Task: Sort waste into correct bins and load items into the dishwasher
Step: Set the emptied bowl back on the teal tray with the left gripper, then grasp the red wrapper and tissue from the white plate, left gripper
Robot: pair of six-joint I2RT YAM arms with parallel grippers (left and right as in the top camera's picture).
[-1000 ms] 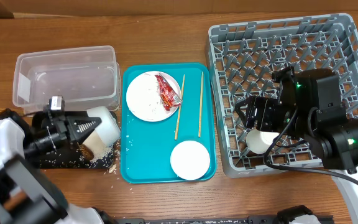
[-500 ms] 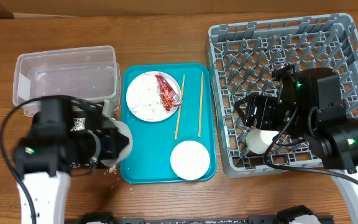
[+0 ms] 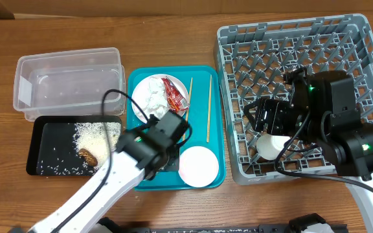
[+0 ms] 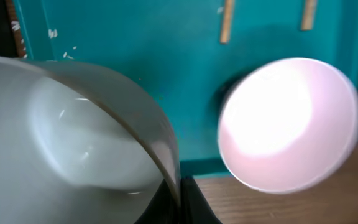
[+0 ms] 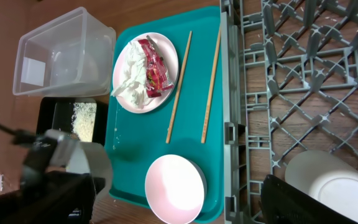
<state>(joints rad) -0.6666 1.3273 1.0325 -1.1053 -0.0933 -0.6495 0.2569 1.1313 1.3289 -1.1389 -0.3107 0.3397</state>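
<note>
My left gripper (image 4: 179, 198) is shut on the rim of a small white bowl (image 4: 73, 124) and holds it over the teal tray's front left part; in the overhead view the gripper (image 3: 162, 139) hides the bowl. A pale pink bowl (image 3: 198, 166) sits beside it on the tray. The white plate (image 3: 149, 97) holds a red-and-silver wrapper (image 3: 173, 94) and white tissue (image 5: 131, 79). Two chopsticks (image 3: 186, 111) lie on the tray. The black tray (image 3: 44, 152) holds rice (image 3: 90, 133) and a brown lump (image 3: 87, 156). My right gripper (image 3: 269, 126) is open over the grey rack (image 3: 342, 39), beside a white cup (image 5: 331, 186).
The clear tub (image 3: 70, 81) stands behind the black tray and looks empty. The teal tray (image 3: 140, 175) lies between the bins and the rack. A few rice grains lie on the wood (image 3: 116, 176) by the tray's front left corner.
My left arm swung right from the black tray to the teal tray with the white bowl. The rice and brown lump now show uncovered. The right arm has not moved.
</note>
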